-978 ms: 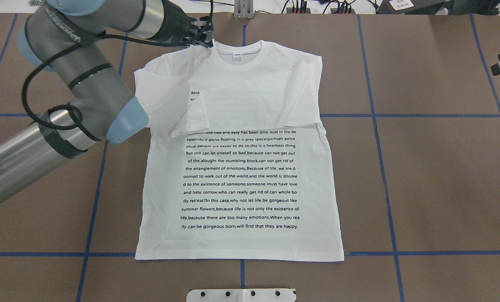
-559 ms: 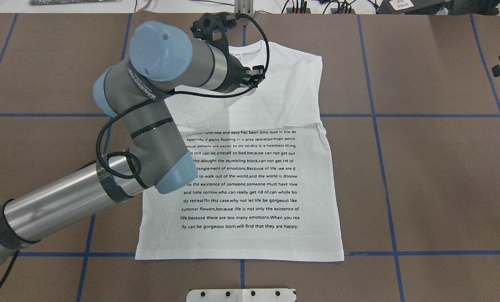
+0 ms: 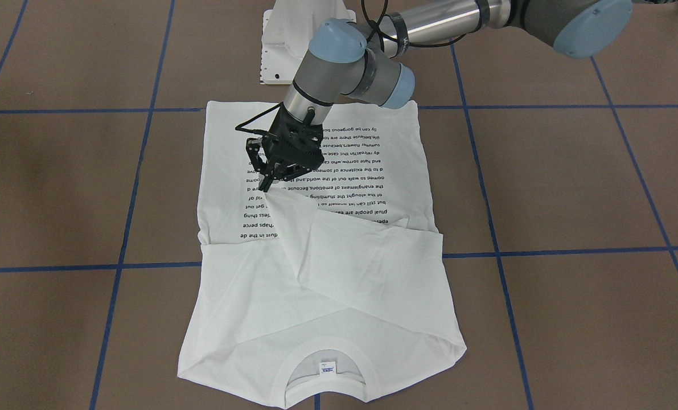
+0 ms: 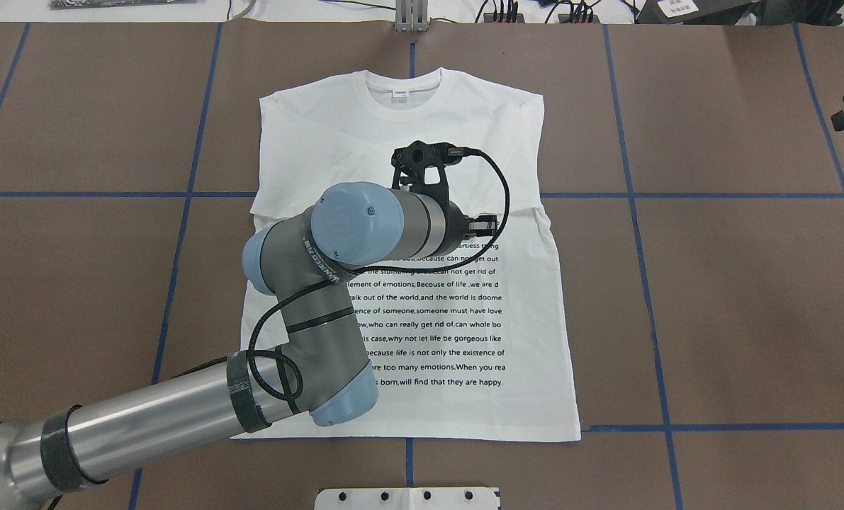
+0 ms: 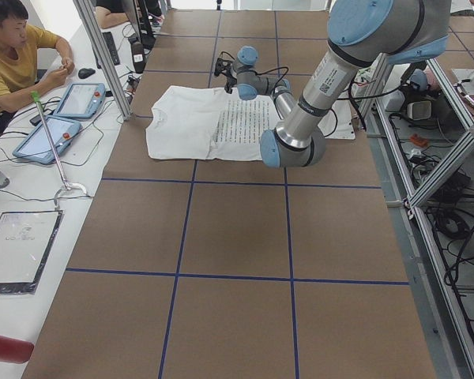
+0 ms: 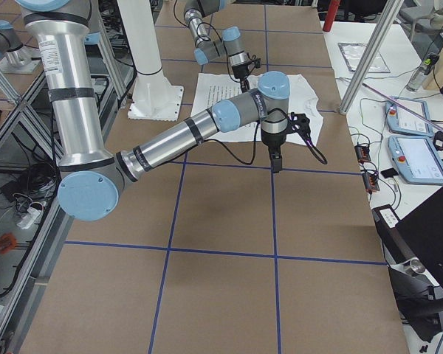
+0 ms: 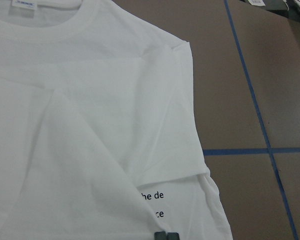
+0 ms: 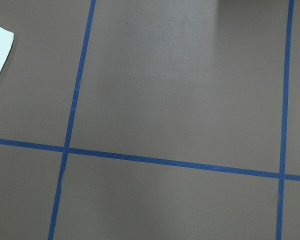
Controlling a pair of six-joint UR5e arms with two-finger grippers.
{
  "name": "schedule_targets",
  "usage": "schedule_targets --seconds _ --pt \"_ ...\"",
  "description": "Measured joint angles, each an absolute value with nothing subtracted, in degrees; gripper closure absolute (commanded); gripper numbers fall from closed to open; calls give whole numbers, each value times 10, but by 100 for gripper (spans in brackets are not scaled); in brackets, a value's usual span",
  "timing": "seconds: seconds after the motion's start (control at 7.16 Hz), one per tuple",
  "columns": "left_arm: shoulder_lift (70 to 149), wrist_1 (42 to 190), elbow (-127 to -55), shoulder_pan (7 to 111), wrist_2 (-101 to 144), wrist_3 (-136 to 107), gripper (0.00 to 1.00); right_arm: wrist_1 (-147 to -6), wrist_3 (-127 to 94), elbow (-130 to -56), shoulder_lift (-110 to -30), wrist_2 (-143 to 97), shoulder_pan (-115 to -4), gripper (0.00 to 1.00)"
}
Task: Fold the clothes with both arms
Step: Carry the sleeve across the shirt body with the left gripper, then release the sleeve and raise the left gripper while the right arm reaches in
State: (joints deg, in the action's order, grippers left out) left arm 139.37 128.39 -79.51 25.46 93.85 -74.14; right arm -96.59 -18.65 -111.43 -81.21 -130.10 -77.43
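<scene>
White T-shirt [image 4: 464,319] lies flat on the brown table [image 4: 747,319], hem nearest the pedestal [image 3: 282,51]. My left gripper [image 3: 271,181], nearer the pedestal, pinches its sleeve tip [image 3: 279,205]. For my right gripper, I cannot tell the jaws.

Wide brown matte tabletop [image 4: 747,304], marked into large squares by blue tape lines [image 4: 677,195]. Spread at centre of the overhead view, a white thin-cloth T-shirt [image 4: 528,340]: collar toward the top edge, black printed text facing up, sleeves folded in across the chest. At bottom centre, near the hem, a white rigid pedestal base [image 4: 407,498].
</scene>
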Motion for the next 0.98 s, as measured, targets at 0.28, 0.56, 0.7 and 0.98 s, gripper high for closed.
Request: schedule_targets --seconds 0.28,0.56,0.7,0.98 --pt "1386 1281 -806 258 932 -697 0 -966 -187 -1114 -804 -1302 -772 0" --pt "1366 1195 -858 301 971 -615 0 -965 -197 -1115 -781 -1291 -750 0" --pt "1350 1152 -886 331 995 -571 0 -965 -239 -1115 -758 -1266 -719 0" --pt "1297 1072 -963 399 1041 -459 0 -966 -380 -1106 -693 -1168 -612 0"
